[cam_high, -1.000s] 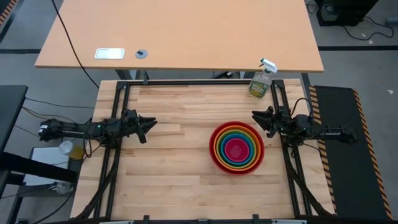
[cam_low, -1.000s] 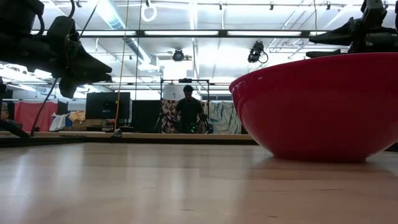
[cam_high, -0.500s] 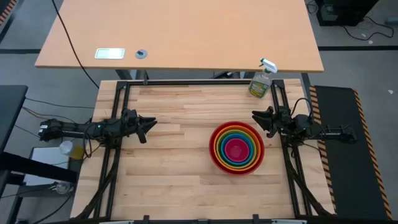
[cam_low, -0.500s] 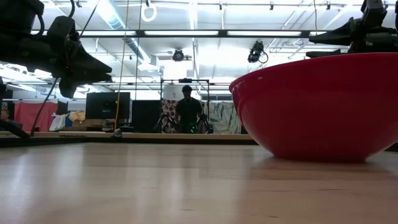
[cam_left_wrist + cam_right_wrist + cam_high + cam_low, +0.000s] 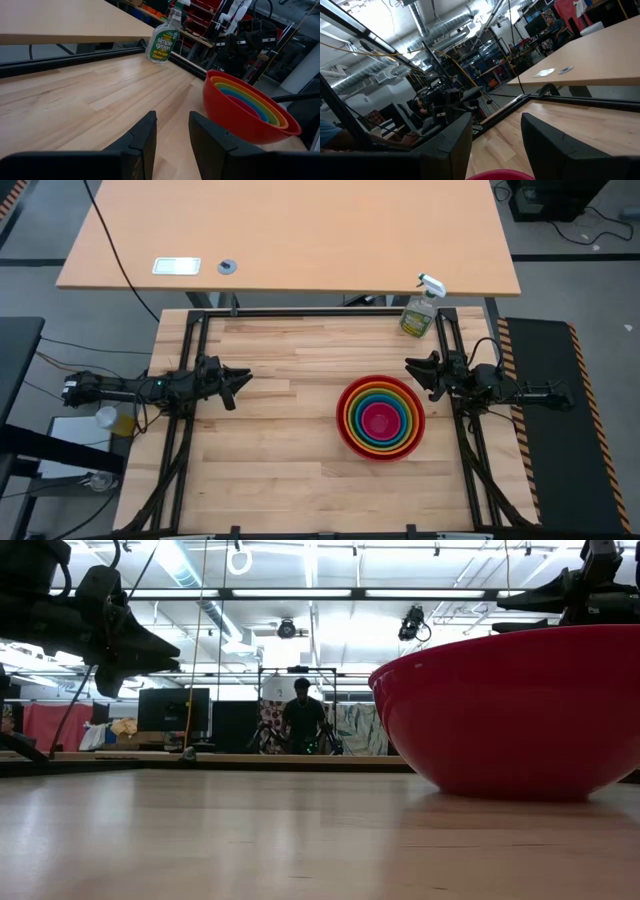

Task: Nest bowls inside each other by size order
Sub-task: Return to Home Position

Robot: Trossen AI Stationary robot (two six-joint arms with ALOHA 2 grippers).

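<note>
The five bowls sit nested in one stack (image 5: 381,418) on the table's right half: red outermost, then orange, olive-green, blue, and pink (image 5: 379,421) in the middle. The red bowl (image 5: 520,710) rests on its base and also shows in the left wrist view (image 5: 245,112). My left gripper (image 5: 243,378) hangs above the table's left side, open and empty. My right gripper (image 5: 410,366) hangs open and empty at the right edge, just beyond the stack's far right rim.
A clear spray bottle (image 5: 421,310) with yellowish liquid stands at the table's far right corner. A second, lighter desk (image 5: 290,235) lies beyond the far edge. A person (image 5: 301,720) stands far off in the room behind.
</note>
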